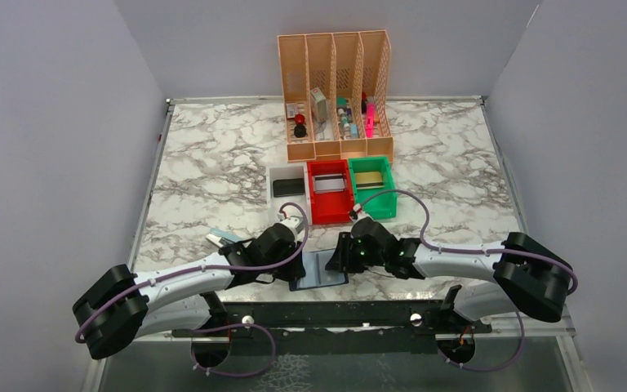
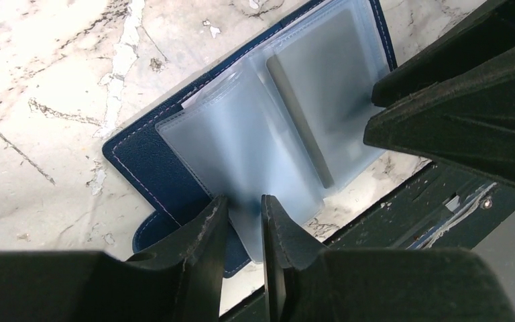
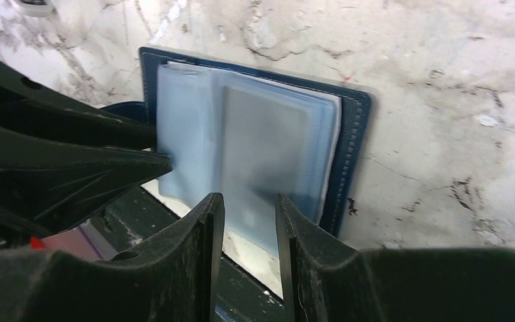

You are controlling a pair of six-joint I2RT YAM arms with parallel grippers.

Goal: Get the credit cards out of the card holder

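1. The card holder (image 1: 320,276) lies open at the near edge of the table (image 1: 212,171), between the two arms, its see-through pockets facing up. Its near side lies just short of the edge, so a pull toward the near side could drag it off.
2. The left gripper (image 2: 240,208) has its fingers narrowly apart, astride the near edge of a loose pocket leaf (image 2: 241,147). Whether the pads already bite the plastic cannot be told. If they pinch only the leaf, lifting would likely raise the whole wallet and free no card.
3. The right gripper (image 3: 248,211) straddles the near edge of the right-hand pockets with a wider gap, and it is unclear whether it grasps anything. If it does not pin that panel, the holder may pivot or slide when the left arm tugs.
4. A grey card (image 3: 265,144) shows dimly through the right pocket. The film is slippery and springy, so a finger may skid off or buckle the leaf.
5. The two grippers stand very near each other, and a small sideways correction could knock them together.
6. A black card (image 1: 287,187), a silver card (image 1: 330,184) and a gold card (image 1: 367,179) lie in the white bin (image 1: 271,175), red bin (image 1: 329,214) and green bin (image 1: 373,208) farther back. A card lifted carelessly could drop short of them.
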